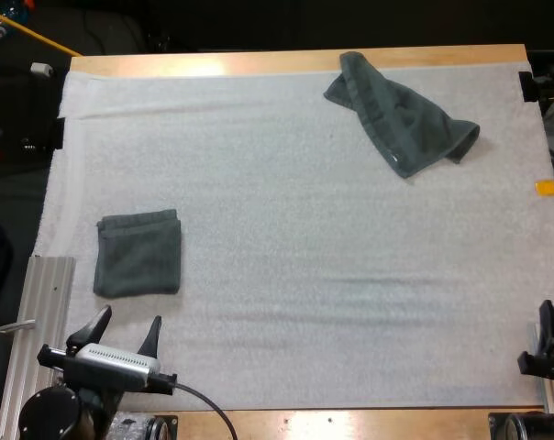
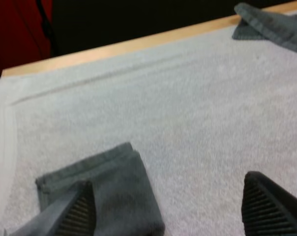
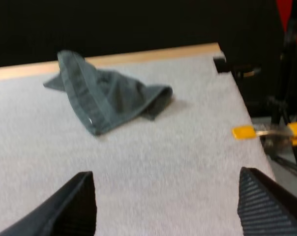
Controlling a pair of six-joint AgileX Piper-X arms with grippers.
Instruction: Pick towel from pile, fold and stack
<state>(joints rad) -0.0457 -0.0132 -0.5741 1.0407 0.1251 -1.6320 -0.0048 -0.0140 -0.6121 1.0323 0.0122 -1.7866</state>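
Just ahead of the parted left jaws lies the folded towel [image 1: 138, 254]; right jaws parted, crumpled towel [image 1: 401, 115] far off.

Wooden table [image 1: 259, 62] (pale) bears a white mat [image 1: 304, 275].

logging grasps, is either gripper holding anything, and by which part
Nothing is held. Left gripper open by the folded towel; right gripper open, short of the crumpled towel.

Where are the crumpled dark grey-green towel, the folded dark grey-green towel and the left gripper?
Crumpled dark grey-green towel [image 1: 401, 119], high view, middle of the cloth.
Folded dark grey-green towel [image 1: 138, 255], high view, centre of top.
Left gripper [image 1: 129, 318], high view, midway between fingertips.
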